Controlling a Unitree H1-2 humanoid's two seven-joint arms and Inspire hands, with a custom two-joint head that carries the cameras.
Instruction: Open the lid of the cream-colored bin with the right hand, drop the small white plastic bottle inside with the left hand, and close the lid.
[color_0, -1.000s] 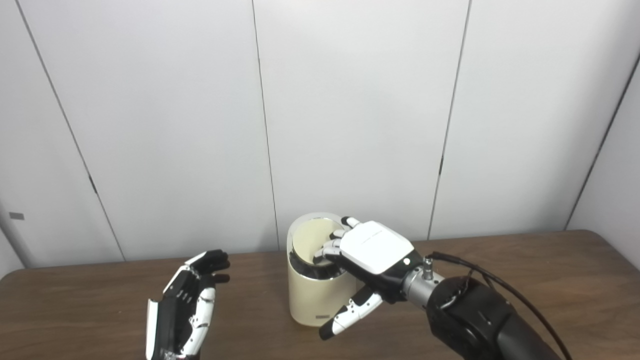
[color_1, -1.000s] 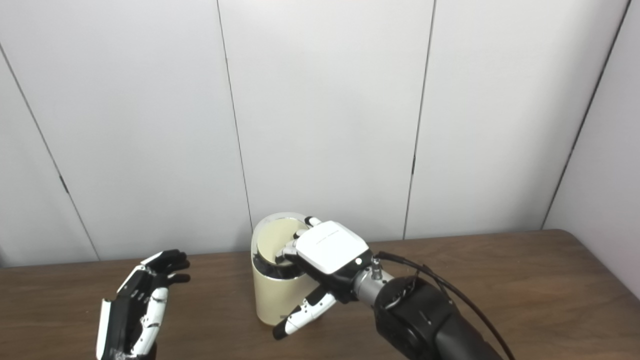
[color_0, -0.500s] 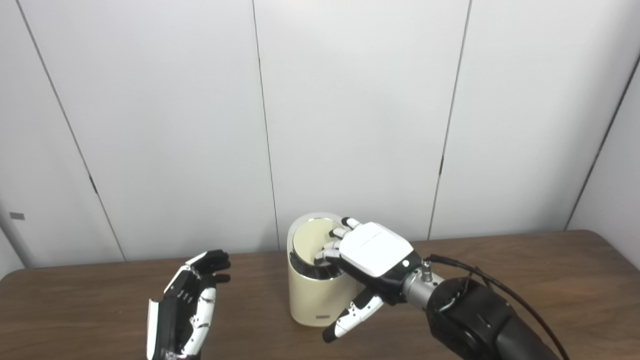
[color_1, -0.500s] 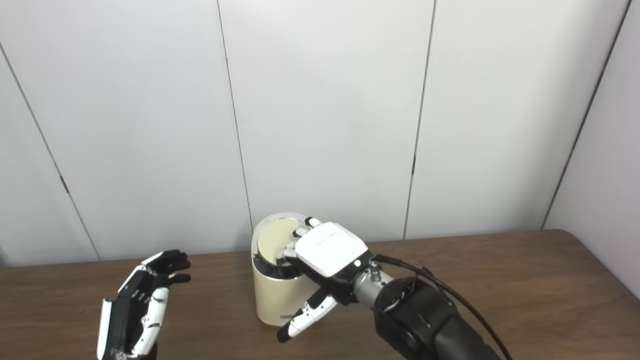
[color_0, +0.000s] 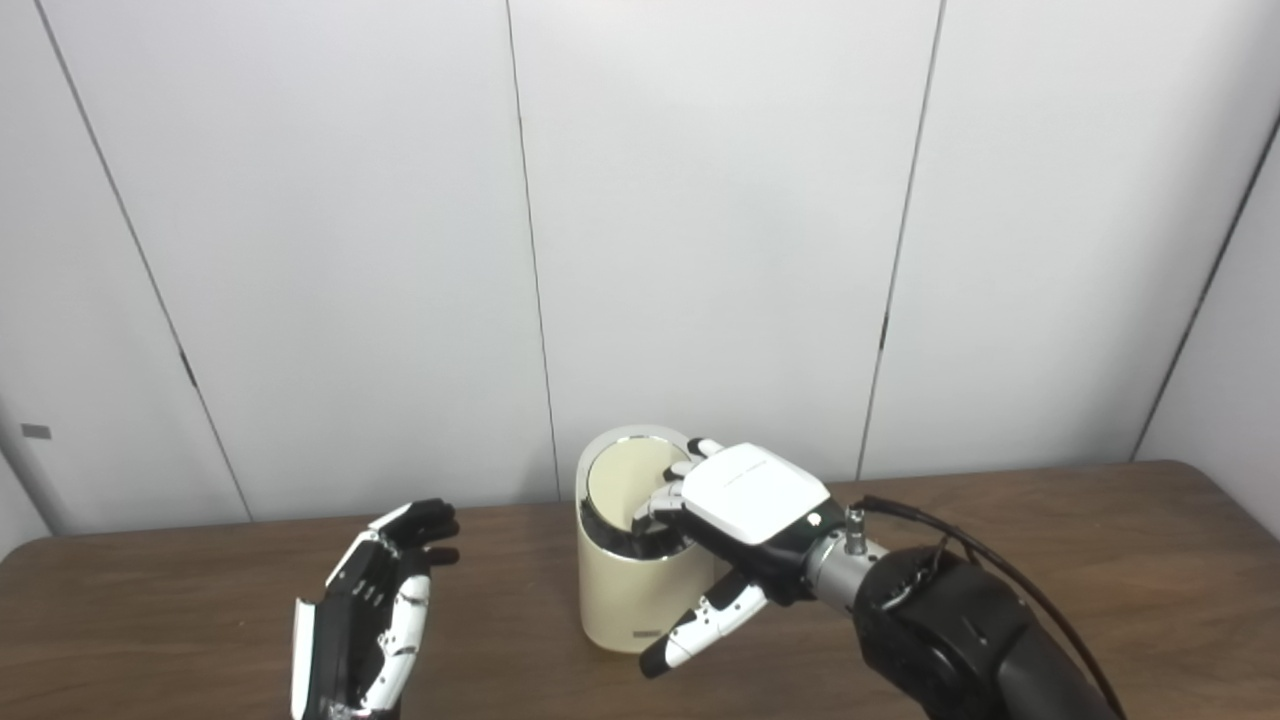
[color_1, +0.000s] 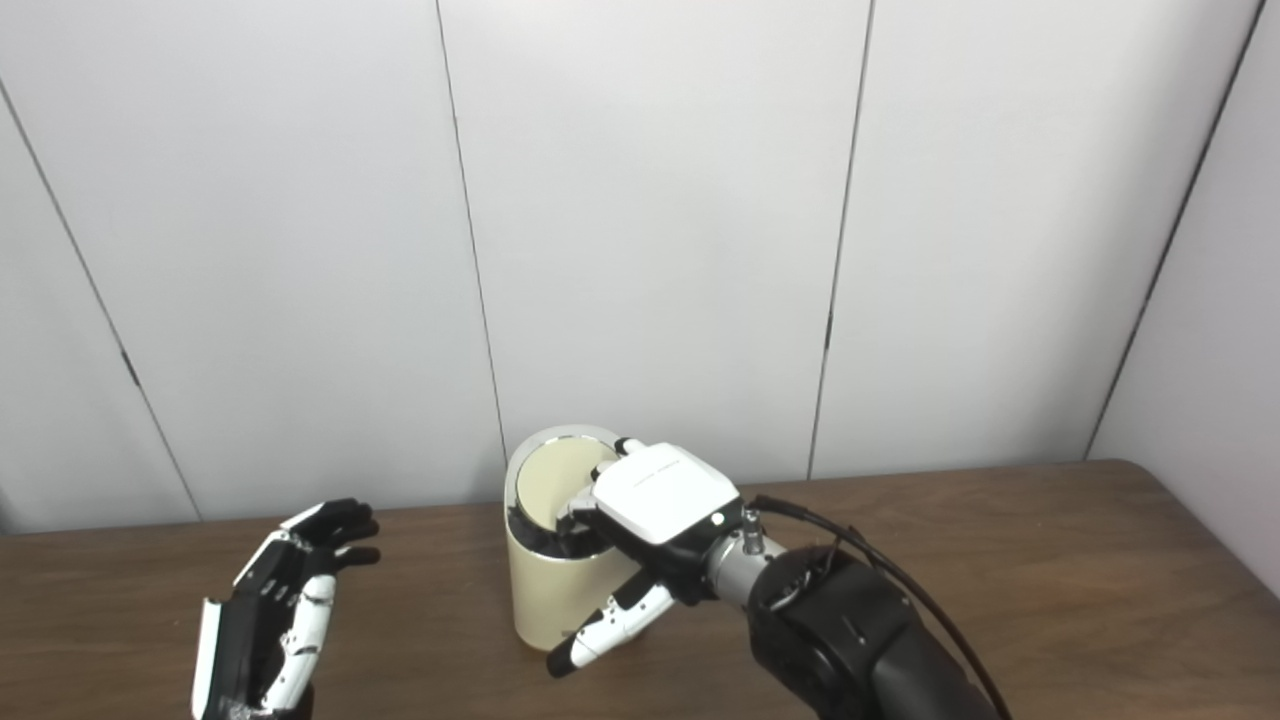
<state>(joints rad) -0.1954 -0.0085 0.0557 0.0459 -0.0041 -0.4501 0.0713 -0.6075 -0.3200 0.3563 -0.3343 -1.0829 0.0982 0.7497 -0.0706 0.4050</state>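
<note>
The cream-colored bin (color_0: 620, 590) stands on the brown table, mid-scene near the wall. Its round lid (color_0: 620, 485), ringed in chrome, is tilted back, and a dark gap shows at the front of the rim. My right hand (color_0: 745, 495) lies over the right side of the bin's top. Its fingers (color_0: 668, 495) press on the lid and its thumb (color_0: 700, 625) hangs down in front of the bin wall, holding nothing. My left hand (color_0: 375, 610) is raised at the left, open and empty, palm towards the bin. No small white bottle is visible in either view.
The brown table (color_0: 1100, 520) runs across the picture and ends against a white panelled wall (color_0: 700, 200). My dark right forearm (color_0: 960, 640) with its black cable crosses the table's right front. Nothing else stands on the table.
The right hand has hardly moved, and its fingers stay on the tilted lid. The left hand and the bin have not moved.
</note>
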